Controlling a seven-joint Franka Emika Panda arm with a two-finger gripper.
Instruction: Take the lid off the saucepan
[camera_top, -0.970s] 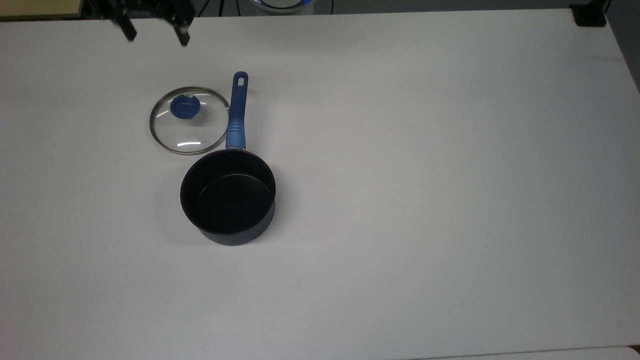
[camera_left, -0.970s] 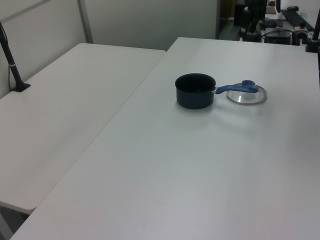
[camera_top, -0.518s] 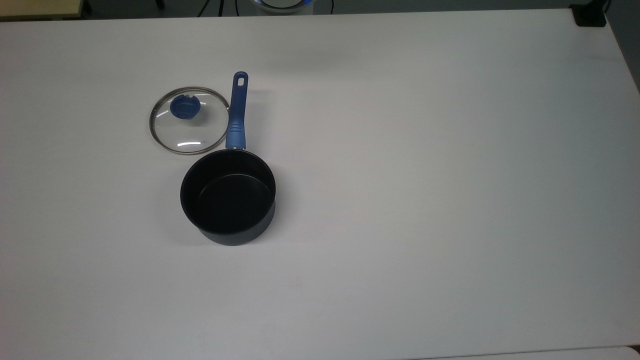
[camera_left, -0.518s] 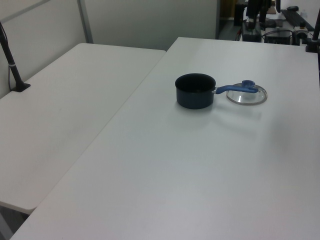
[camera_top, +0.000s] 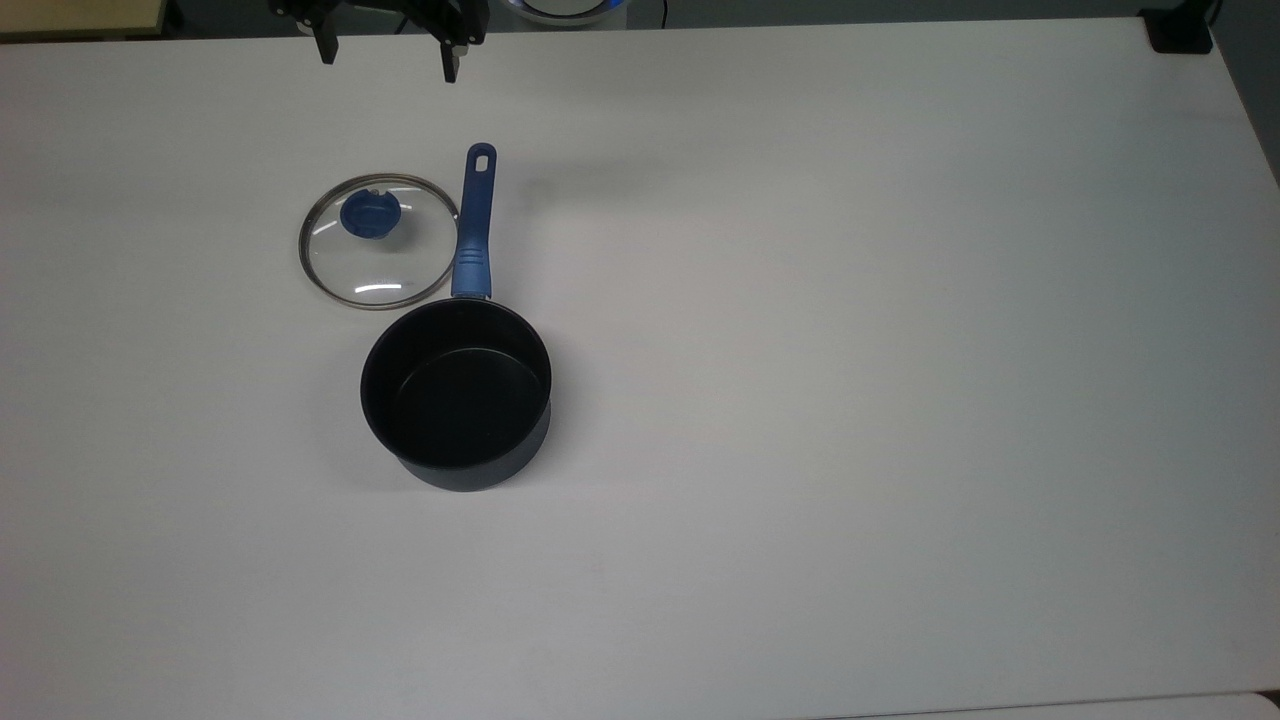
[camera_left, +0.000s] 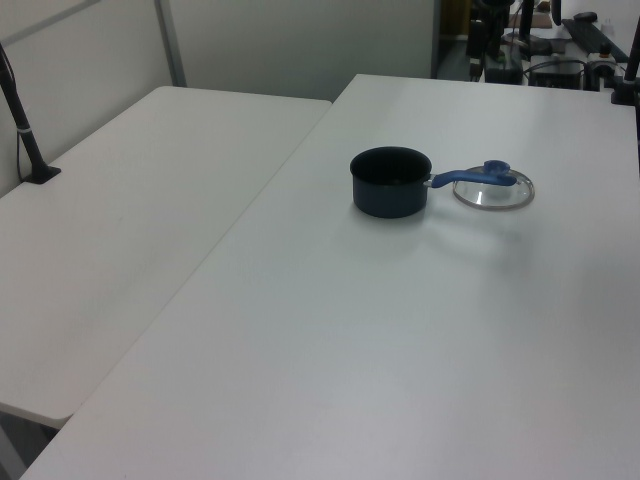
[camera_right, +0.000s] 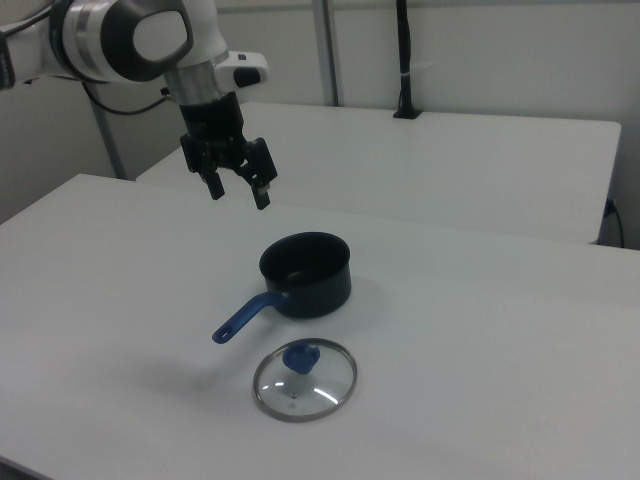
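Lid (camera_top: 377, 242) already off, flat on counter (camera_top: 850, 350), at 11 o'clock of saucepan (camera_top: 457, 394) in top view, rim just beside blue handle (camera_top: 475, 222). End effector (camera_top: 388, 52) at top view's 12 o'clock edge, well above counter, fingers spread wide, holding nothing. We judge task done. Risks: descending arm could clip handle, swing pan into glass, or nudge lid across counter.
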